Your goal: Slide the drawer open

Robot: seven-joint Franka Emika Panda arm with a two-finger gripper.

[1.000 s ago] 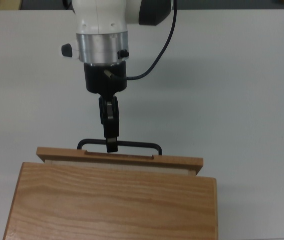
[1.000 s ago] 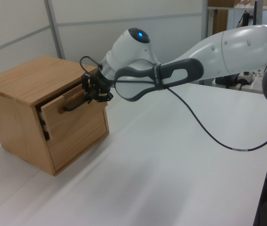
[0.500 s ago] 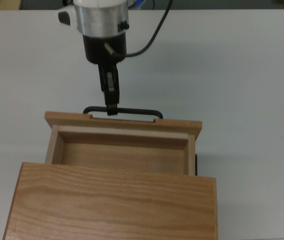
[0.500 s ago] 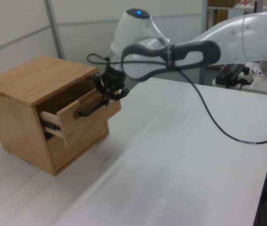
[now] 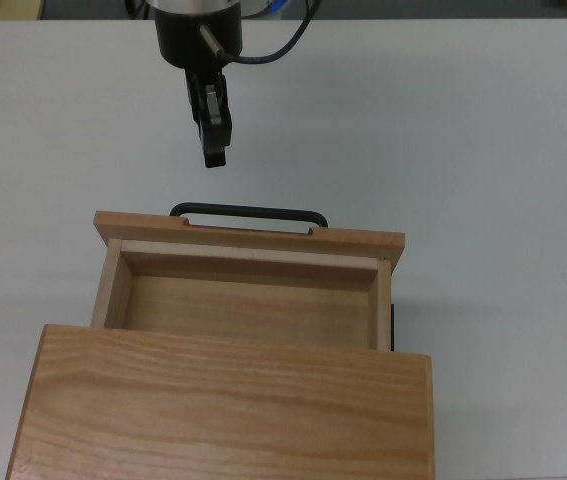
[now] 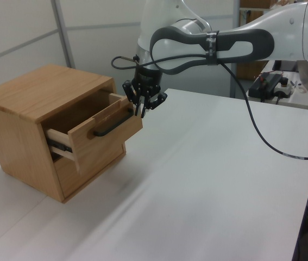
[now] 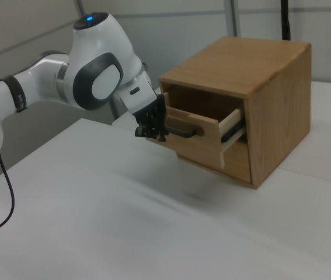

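Wooden drawer (image 5: 248,290) sits pulled well out of the cabinet (image 5: 228,405) in the top view; I read the hand (image 5: 215,158) as released, clear of the handle (image 5: 248,213), grasping nothing. Left view: hand (image 6: 144,107) hangs just in front of the drawer (image 6: 106,132) front, counter (image 6: 208,179) beyond bare. Right view: nothing blocks the drawer (image 7: 197,133); task looks done.

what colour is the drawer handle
Black, a thin bar handle on the light wooden drawer; clearest in the top view.
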